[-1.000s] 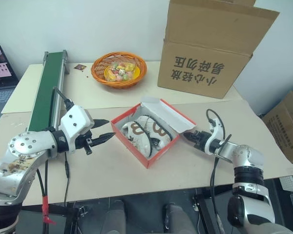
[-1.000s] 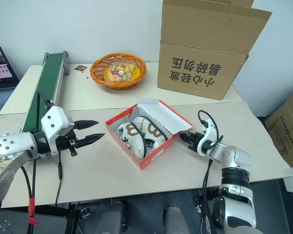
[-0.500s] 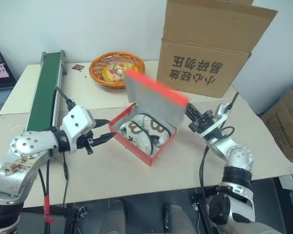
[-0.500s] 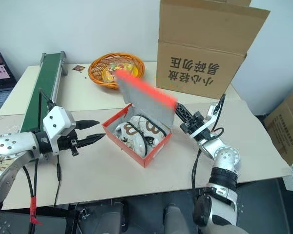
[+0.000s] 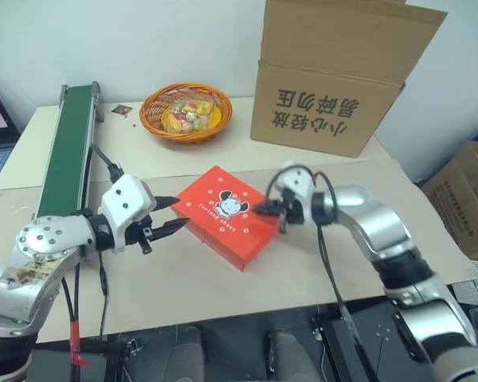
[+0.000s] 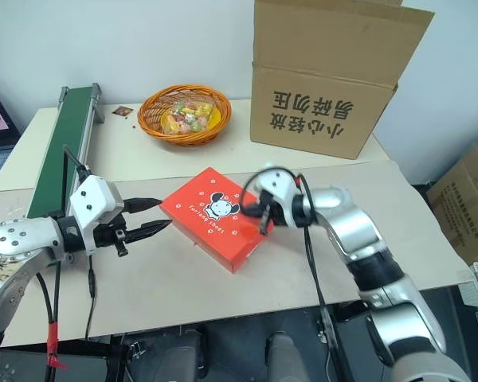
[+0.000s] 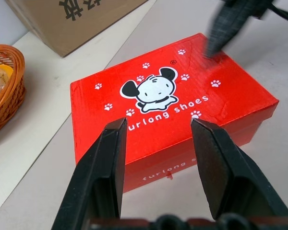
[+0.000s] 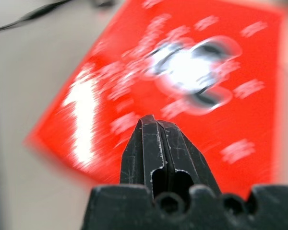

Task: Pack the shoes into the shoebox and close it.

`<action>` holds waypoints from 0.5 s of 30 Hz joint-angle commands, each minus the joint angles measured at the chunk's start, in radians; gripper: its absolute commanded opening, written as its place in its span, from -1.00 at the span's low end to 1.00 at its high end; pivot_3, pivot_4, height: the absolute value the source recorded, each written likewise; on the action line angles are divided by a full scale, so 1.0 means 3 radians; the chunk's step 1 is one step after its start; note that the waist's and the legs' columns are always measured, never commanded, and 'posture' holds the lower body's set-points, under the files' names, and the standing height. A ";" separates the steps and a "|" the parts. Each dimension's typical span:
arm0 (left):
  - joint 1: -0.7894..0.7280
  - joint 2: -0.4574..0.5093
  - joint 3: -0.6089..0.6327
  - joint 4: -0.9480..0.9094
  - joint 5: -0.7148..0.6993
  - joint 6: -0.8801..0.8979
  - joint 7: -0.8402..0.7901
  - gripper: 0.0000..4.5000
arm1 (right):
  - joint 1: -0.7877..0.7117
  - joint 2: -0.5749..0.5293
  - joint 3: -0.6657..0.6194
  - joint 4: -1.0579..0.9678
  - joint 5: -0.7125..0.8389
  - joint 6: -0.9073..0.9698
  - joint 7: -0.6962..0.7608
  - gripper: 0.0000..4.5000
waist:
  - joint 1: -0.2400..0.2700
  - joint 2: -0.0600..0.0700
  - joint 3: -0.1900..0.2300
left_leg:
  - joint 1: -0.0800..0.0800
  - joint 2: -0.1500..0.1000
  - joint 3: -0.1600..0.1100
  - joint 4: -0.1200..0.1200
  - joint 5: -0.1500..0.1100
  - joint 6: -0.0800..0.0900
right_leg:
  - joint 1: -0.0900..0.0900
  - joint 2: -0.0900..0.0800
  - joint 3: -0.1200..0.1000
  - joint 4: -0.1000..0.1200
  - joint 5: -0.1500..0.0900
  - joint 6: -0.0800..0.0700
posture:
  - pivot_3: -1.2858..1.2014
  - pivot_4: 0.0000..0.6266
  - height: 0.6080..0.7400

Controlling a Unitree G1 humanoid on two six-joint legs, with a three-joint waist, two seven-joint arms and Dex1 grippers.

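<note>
Shoebox (image 5: 227,215) lies closed mid-counter (image 5: 183,274), right tool (image 5: 264,210) pinched together on its far edge, left tool (image 5: 172,215) apart alongside; uneven pressing could skid it or leave the lid sprung.

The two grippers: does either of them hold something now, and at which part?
Nothing is held. The left gripper is open beside the shoebox; the right gripper is shut, empty, over its lid.

The closed shoebox (image 5: 229,216) sits mid-table between the left gripper (image 5: 169,215) and right gripper (image 5: 260,210), with bare tabletop (image 5: 223,294) in front of it, while the wicker basket (image 5: 185,113), brown carton (image 5: 334,76) and green conveyor (image 5: 69,151) crowd the far side.
</note>
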 commanded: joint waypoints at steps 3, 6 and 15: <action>0.0042 0.0030 0.0112 -0.0122 -0.0012 0.0036 0.0048 0.00 | -0.0018 0.0194 0.0042 0.0122 -0.0110 -0.0068 -0.0066 -0.99 | 0.0037 0.0000 0.0000 | -0.0005 0.0000 0.0000 0.0002 -0.0001 -0.0001 | -0.0001 0.0000 -0.0001 0.0000 0.0003 -0.0004 | 0.03 -0.52 0.52; 0.0055 0.0040 0.0133 -0.0120 -0.0003 0.0043 0.0056 0.00 | 0.0071 0.0260 0.0201 0.0208 -0.0237 -0.0046 -0.0080 -0.99 | 0.0048 0.0000 0.0000 | -0.0007 0.0000 0.0000 0.0009 -0.0004 -0.0006 | 0.0000 -0.0001 -0.0001 0.0000 -0.0007 -0.0014 | 0.03 -0.52 0.52; 0.0075 0.0007 0.0121 -0.0162 -0.0007 0.0072 0.0119 0.00 | 0.0234 0.0396 0.0281 0.0855 -0.0546 -0.0339 -0.0251 -0.99 | 0.0011 -0.0011 -0.0013 | 0.0039 0.0002 0.0001 0.0002 -0.0016 -0.0027 | 0.0037 -0.0001 -0.0003 -0.0005 -0.0010 -0.0009 | 0.03 -0.52 0.52</action>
